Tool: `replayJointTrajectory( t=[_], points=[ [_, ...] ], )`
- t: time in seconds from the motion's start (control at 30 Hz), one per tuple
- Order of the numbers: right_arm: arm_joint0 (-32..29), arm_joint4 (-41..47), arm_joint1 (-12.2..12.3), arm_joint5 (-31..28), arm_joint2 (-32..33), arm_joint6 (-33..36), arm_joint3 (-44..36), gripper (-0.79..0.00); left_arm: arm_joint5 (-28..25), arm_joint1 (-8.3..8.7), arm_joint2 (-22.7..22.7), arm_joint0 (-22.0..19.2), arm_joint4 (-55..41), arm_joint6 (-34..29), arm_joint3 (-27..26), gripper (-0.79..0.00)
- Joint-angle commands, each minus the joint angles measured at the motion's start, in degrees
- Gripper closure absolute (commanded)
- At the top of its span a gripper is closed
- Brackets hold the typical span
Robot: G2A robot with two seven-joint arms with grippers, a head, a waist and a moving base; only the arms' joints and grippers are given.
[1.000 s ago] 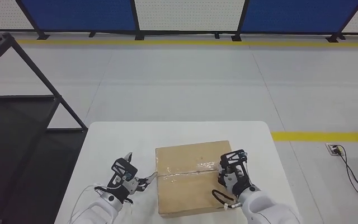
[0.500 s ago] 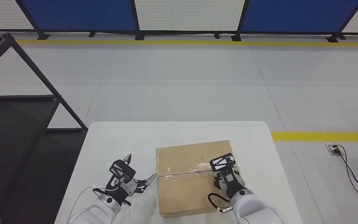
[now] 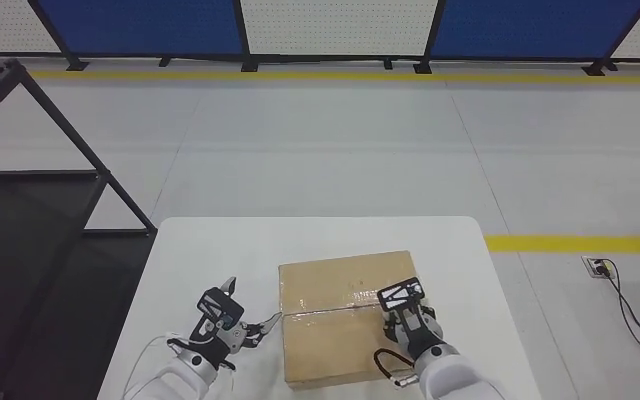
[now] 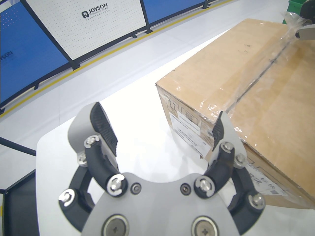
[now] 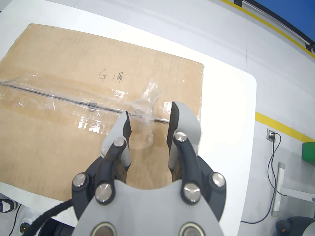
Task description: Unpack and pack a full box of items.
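Note:
A sealed cardboard box (image 3: 340,320) lies on the white table (image 3: 200,260), with clear tape (image 5: 61,96) running along its top seam. At the right end of that seam a crumpled loose tape end (image 5: 149,92) stands up from the lid. My right gripper (image 5: 150,110) hovers over that end of the box (image 5: 73,136), open, its fingers on either side of the loose tape. My left gripper (image 4: 157,111) is open at the box's left end (image 4: 187,124), one fingertip (image 4: 219,126) against the taped upper edge. From above, the left gripper (image 3: 243,325) and right gripper (image 3: 403,300) flank the seam.
A black rack (image 3: 50,250) stands off the table's left side. A green bin (image 5: 308,152) and a cable (image 5: 270,163) are on the floor to the right. Bare table lies behind the box and to its left.
My right gripper has shifted a little left from the box's right edge to over the seam's end. The left gripper has barely moved.

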Motion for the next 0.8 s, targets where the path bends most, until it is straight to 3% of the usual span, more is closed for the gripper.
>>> replayJointTrajectory(
  t=[0.0, 0.1, 0.17, 0.27, 0.33, 0.37, 0.4, 0.43, 0.73, 0.77],
  points=[
    [-0.53, 0.47, 0.0, 0.41, 0.5, -0.62, -0.68, -0.363, 0.09, 0.07, -0.03, 0.22, 0.07, 0.18, -0.09, -0.785],
    [-1.5, 2.06, 0.05, 0.76, 1.83, -1.67, -1.91, -0.388, 0.66, 0.15, -0.38, 0.67, -0.14, 0.88, -0.39, -0.785],
    [-2.24, 4.64, 0.06, 0.85, 3.01, -2.92, -2.85, -0.582, 1.26, 0.19, -0.81, 1.21, -0.57, 1.76, -0.91, -0.785],
    [-3.08, 11.52, 0.08, -0.38, 5.27, -5.63, -3.88, -0.517, 1.86, 0.29, -1.79, 2.35, -1.37, 3.21, -2.08, -0.785],
    [-3.08, 18.49, 0.12, -3.03, 6.77, -7.16, -3.61, -0.385, 2.07, 0.36, -2.44, 3.26, -2.04, 4.52, -3.06, -0.785],
    [-2.74, 21.43, 0.23, -4.87, 7.79, -6.47, -3.04, -0.354, 1.87, 0.38, -2.72, 3.78, -2.82, 5.41, -3.53, -0.785],
    [-2.74, 21.43, 0.23, -4.87, 7.79, -6.47, -3.04, -0.456, 1.42, 0.42, -3.05, 4.35, -3.69, 6.25, -3.93, -0.785],
    [-2.74, 21.43, 0.23, -4.87, 7.79, -6.47, -3.04, -0.785, 1.0, 0.46, -3.31, 4.72, -4.21, 6.78, -4.21, -0.785],
    [-2.96, 21.73, 0.23, -4.94, 7.74, -7.09, -2.71, -0.785, 1.0, 0.46, -3.31, 4.72, -4.21, 6.78, -4.21, -0.785],
    [-3.22, 22.21, 0.27, -5.4, 7.66, -8.1, -2.13, -0.545, 0.77, 0.46, -3.18, 4.76, -4.24, 6.89, -4.3, -0.785]
  ],
)
